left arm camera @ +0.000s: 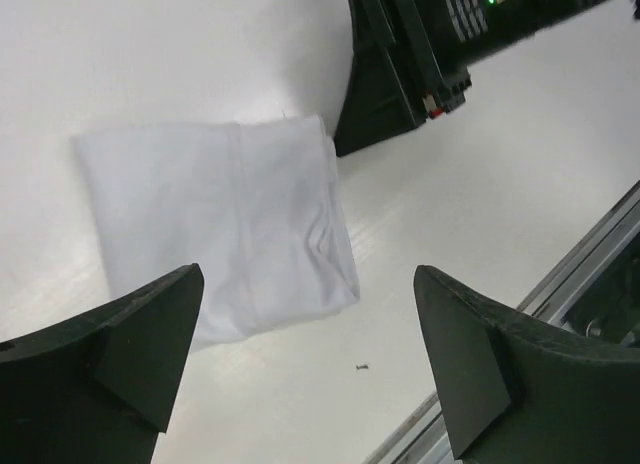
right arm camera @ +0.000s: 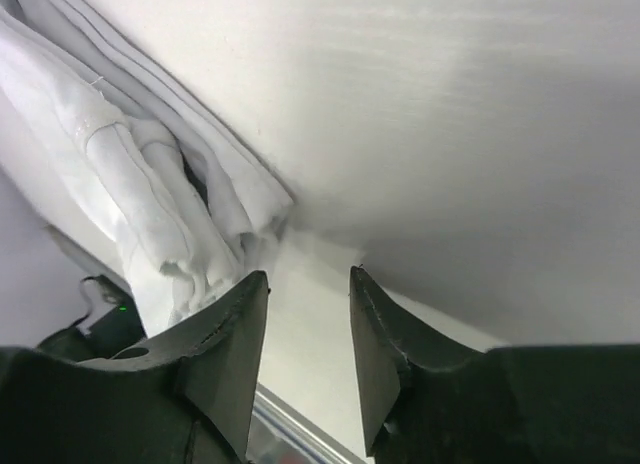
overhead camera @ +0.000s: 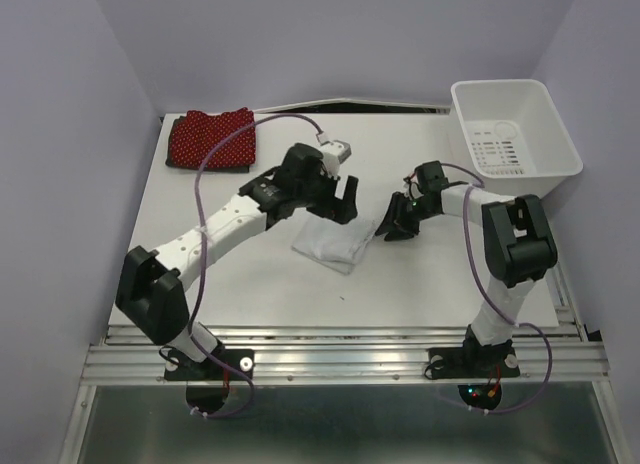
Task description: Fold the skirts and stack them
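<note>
The white skirt (overhead camera: 335,244) lies folded into a small rectangle at the table's middle, and in the left wrist view the white skirt (left arm camera: 215,224) shows flat with a rolled right edge. My left gripper (overhead camera: 345,199) hovers well above its far edge, and the left gripper (left arm camera: 310,354) is open wide with nothing in it. My right gripper (overhead camera: 395,224) sits low at the skirt's right end. The right gripper (right arm camera: 308,284) stands a little open and empty, with layered white cloth (right arm camera: 130,184) just left of its fingertips. The red dotted skirt (overhead camera: 210,139) lies folded at the far left, a dark edge showing beneath it.
A white plastic bin (overhead camera: 515,129) stands at the far right corner. The table's metal rail (overhead camera: 340,359) runs along the near edge by the arm bases. A tiny dark speck (left arm camera: 362,366) lies on the table near the white skirt.
</note>
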`<action>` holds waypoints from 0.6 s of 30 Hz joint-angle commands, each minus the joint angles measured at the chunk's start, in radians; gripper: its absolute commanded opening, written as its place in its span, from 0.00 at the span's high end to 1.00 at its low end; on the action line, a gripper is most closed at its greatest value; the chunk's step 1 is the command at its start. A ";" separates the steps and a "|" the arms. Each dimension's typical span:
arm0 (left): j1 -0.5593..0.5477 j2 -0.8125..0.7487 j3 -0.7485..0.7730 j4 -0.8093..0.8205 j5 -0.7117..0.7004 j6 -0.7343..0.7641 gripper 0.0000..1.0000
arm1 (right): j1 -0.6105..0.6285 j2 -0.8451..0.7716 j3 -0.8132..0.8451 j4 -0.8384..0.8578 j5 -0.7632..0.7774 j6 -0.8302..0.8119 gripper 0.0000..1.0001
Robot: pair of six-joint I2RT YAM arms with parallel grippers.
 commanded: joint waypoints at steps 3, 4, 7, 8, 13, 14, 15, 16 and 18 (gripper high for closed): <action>0.203 -0.035 0.012 0.088 0.193 0.164 0.01 | -0.039 -0.124 0.131 -0.229 0.110 -0.292 0.55; 0.225 0.067 0.107 0.033 0.281 0.439 0.09 | 0.021 -0.179 0.156 -0.163 -0.048 -0.291 0.57; 0.243 0.136 0.177 0.022 0.365 0.501 0.15 | 0.130 -0.206 0.193 -0.138 -0.053 -0.317 0.58; 0.248 0.203 0.249 -0.019 0.383 0.526 0.18 | 0.169 -0.227 0.192 -0.109 -0.047 -0.327 0.58; 0.294 0.422 0.496 -0.178 0.548 0.609 0.27 | 0.379 -0.293 0.097 -0.046 0.093 -0.496 0.59; 0.301 0.449 0.528 -0.198 0.558 0.597 0.32 | 0.398 -0.304 0.063 -0.004 0.117 -0.520 0.59; 0.314 0.489 0.550 -0.170 0.555 0.560 0.36 | 0.415 -0.310 0.036 0.006 0.158 -0.542 0.59; 0.347 0.502 0.552 -0.154 0.585 0.499 0.37 | 0.439 -0.312 -0.001 0.015 0.197 -0.609 0.59; 0.389 0.512 0.512 -0.063 0.636 0.427 0.37 | 0.494 -0.309 -0.029 0.058 0.306 -0.660 0.59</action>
